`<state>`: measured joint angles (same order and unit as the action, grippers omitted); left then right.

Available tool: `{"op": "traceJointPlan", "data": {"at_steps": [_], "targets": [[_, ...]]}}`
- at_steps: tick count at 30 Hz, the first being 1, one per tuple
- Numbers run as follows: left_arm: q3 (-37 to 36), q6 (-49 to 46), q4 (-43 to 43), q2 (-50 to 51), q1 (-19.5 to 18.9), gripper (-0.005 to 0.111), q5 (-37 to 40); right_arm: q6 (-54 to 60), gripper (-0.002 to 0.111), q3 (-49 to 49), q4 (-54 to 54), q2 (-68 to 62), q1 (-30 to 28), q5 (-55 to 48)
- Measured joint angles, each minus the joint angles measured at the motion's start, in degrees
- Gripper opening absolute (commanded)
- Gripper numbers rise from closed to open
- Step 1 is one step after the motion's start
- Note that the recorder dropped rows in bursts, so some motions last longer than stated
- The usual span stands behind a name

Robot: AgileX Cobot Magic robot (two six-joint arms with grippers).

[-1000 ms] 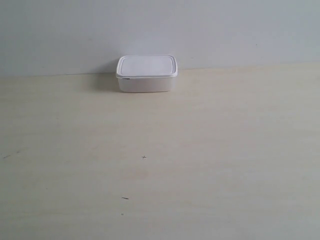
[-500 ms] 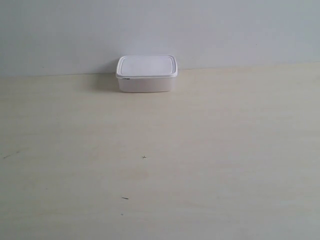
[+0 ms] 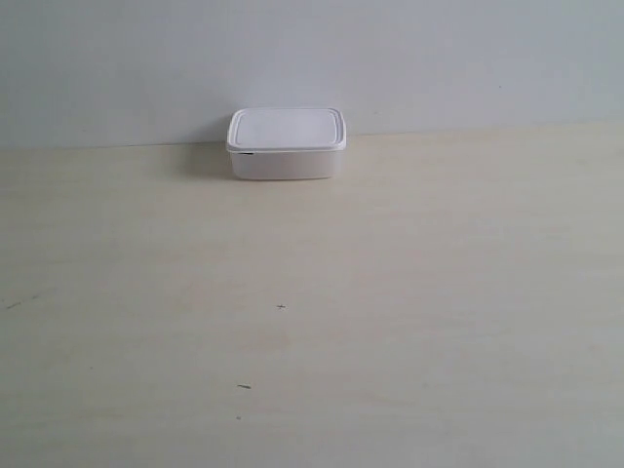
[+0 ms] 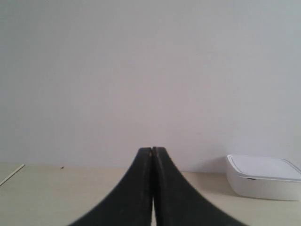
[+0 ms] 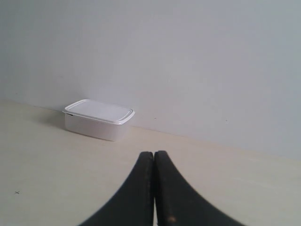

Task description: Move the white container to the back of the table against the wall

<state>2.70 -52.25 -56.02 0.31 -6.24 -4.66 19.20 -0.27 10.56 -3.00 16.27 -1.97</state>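
The white container [image 3: 286,143] stands with its lid on at the back of the table [image 3: 312,322], close against the wall [image 3: 312,58]. No arm shows in the exterior view. My left gripper [image 4: 152,149] is shut and empty, well short of the white container [image 4: 263,175], which sits off to one side of it. My right gripper [image 5: 153,154] is also shut with nothing in it, and the white container [image 5: 98,119] lies far ahead of it by the wall [image 5: 188,61].
A few tiny dark specks [image 3: 281,307] mark the pale wood-grain table. A thin pale edge [image 4: 11,173] shows on the table in the left wrist view.
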Motion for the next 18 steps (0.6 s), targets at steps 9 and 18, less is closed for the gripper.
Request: {"op": "traceJointPlan", "data": {"at_steps": [9, 18], "targets": [[0.0, 0.0, 0.0, 0.0, 0.0, 0.0, 0.0, 0.0, 0.0, 0.0, 0.0, 0.0, 0.0, 0.0], [-2.53, 0.0, 0.1, 0.0, 0.0, 0.0, 5.39, 0.0, 0.0, 0.0, 0.0, 0.0, 0.0, 0.0]]}}
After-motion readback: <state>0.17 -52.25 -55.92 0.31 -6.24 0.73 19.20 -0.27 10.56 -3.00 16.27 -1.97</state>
